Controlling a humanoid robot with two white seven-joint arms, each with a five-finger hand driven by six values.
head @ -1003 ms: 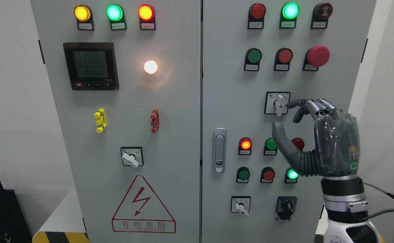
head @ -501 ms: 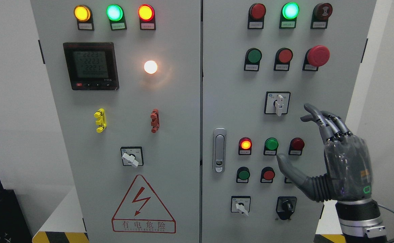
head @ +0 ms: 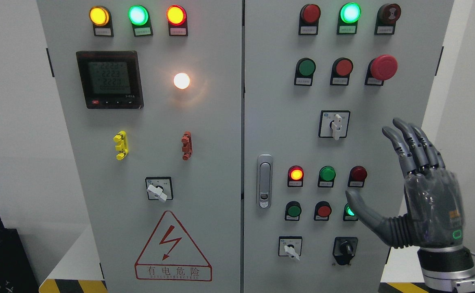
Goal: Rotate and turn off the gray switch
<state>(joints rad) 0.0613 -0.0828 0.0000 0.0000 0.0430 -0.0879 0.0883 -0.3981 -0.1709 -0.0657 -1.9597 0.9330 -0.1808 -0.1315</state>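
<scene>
The gray rotary switch (head: 334,124) sits in a black-framed square plate on the cabinet's right door, and its pale handle points straight down. My right hand (head: 368,162) is open, with straight spread fingers (head: 411,148) and the thumb (head: 363,211) stretched left. It hovers below and to the right of the switch, well apart from it and touching nothing. The thumb covers part of a lit green lamp (head: 349,211). My left arm does not show.
Below the switch are rows of lamps and buttons (head: 327,173). A black key switch (head: 345,247) and a small white rotary switch (head: 290,247) sit lower down. A red mushroom stop button (head: 383,67) is above, a door latch (head: 264,181) at the seam, and a meter (head: 109,79) on the left door.
My right hand has left the gray switch, dropping down and to the right while its curled fingers straightened out. The switch handle still points down.
</scene>
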